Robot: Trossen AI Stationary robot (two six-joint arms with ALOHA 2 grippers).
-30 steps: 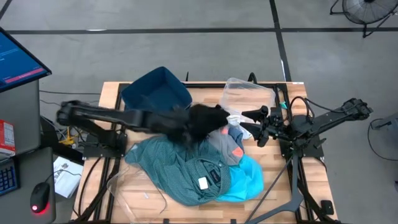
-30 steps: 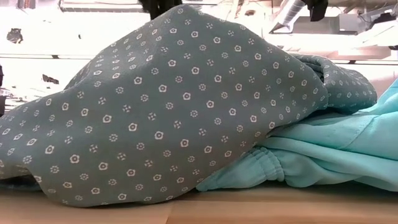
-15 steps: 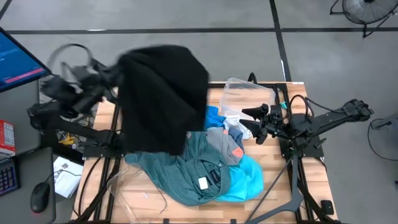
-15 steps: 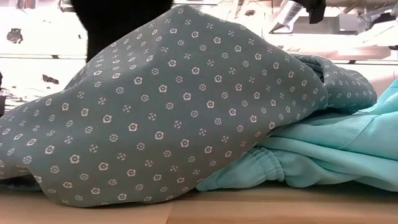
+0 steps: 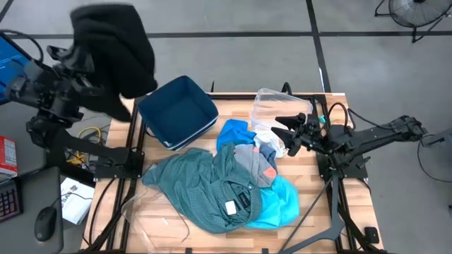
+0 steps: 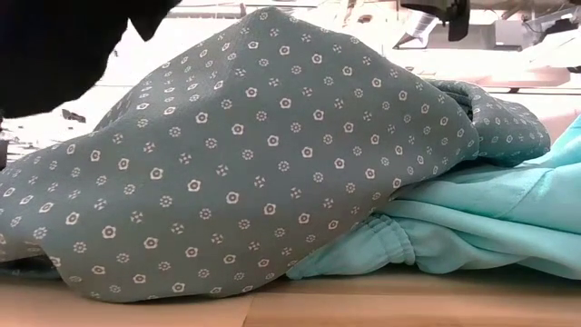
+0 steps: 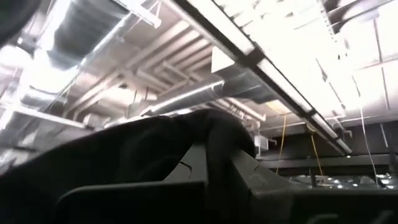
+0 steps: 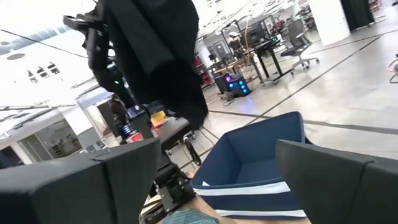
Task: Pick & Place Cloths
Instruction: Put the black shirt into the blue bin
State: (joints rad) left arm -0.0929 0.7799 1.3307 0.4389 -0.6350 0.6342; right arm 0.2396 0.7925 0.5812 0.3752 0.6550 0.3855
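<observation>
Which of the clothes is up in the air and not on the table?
The black one. The left tool holds it high beside the table, while the green shirt and others lie piled on it.

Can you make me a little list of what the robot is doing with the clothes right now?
left claw: shut on the soft black garment, lifted high past the table's left edge
right claw: open, empty, by the clothes pile
dark blue square fabric bin: on the wooden table, nothing visible inside
teal-green patterned shirt: heaped on the table
turquoise top: partly under the shirt
bright blue top: beside the bin
</observation>
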